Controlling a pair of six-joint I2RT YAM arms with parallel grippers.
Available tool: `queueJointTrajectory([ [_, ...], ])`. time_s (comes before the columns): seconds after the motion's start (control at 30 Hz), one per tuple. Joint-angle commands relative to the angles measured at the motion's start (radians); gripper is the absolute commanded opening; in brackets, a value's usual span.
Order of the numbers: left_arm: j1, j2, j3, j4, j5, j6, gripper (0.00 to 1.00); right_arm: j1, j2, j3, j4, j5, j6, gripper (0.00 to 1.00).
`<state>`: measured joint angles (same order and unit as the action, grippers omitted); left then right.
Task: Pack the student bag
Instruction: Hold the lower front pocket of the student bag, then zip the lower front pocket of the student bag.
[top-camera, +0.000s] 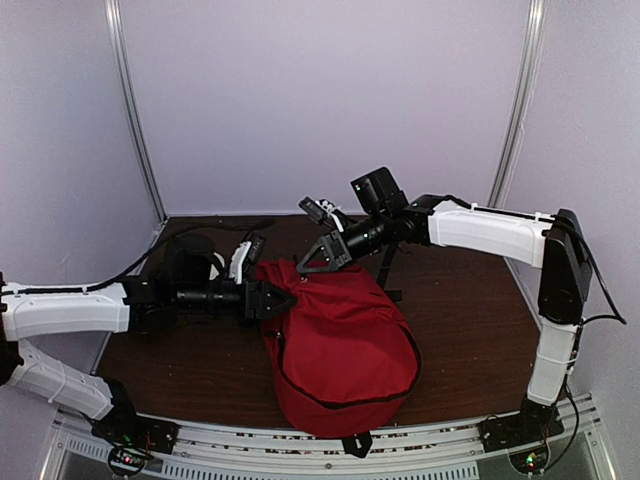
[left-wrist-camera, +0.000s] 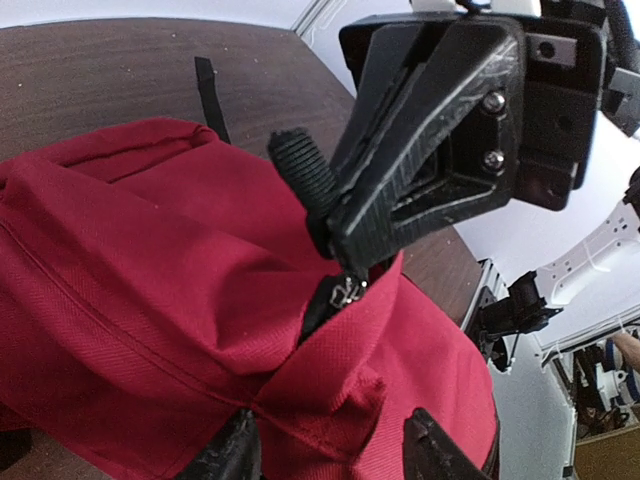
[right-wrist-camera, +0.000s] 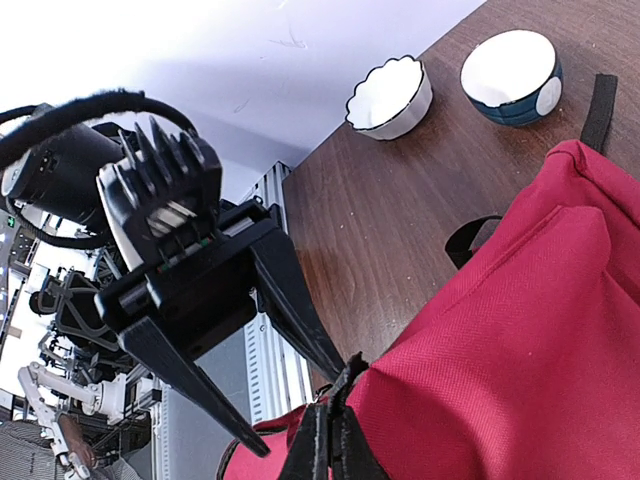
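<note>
The student bag (top-camera: 345, 345) is a large red backpack with black zipper trim, lying in the middle of the table. It also shows in the left wrist view (left-wrist-camera: 150, 260) and the right wrist view (right-wrist-camera: 540, 330). My left gripper (top-camera: 286, 298) is at the bag's upper left corner. Its fingers (left-wrist-camera: 235, 452) stand apart, around a thick fold of red fabric. My right gripper (top-camera: 308, 267) comes in from above and is shut on the black zipper pull (right-wrist-camera: 345, 385) at the same corner. The metal slider (left-wrist-camera: 347, 290) shows just below its tips.
A white scalloped bowl (right-wrist-camera: 390, 95) and a blue bowl with a white inside (right-wrist-camera: 510, 65) stand on the brown table to the left of the bag. A black strap (right-wrist-camera: 600, 105) lies beside the bag. Grey walls close in the back and sides.
</note>
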<state>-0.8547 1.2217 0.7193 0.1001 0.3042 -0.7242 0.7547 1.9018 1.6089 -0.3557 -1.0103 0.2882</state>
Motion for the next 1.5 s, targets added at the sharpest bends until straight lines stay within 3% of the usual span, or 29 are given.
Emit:
queueJointTrajectory([
  [0.0,-0.012,0.059,0.069,-0.062,-0.079,0.064,0.49,-0.008,-0.028,-0.016,0.063,-0.005,0.014,0.0],
  [0.23,-0.012,0.122,0.099,-0.015,-0.039,0.066,0.38,-0.008,-0.04,-0.033,0.07,0.009,0.013,0.0],
  [0.47,-0.012,0.126,0.105,-0.017,-0.029,0.074,0.0,-0.01,-0.038,-0.031,0.04,0.034,-0.005,0.0],
  [0.77,-0.012,0.014,0.074,-0.141,-0.12,0.093,0.0,-0.09,-0.136,-0.161,-0.022,0.246,-0.038,0.0],
  [1.47,-0.012,-0.018,0.039,-0.226,-0.191,0.111,0.0,-0.294,-0.242,-0.366,-0.065,0.325,-0.119,0.0],
])
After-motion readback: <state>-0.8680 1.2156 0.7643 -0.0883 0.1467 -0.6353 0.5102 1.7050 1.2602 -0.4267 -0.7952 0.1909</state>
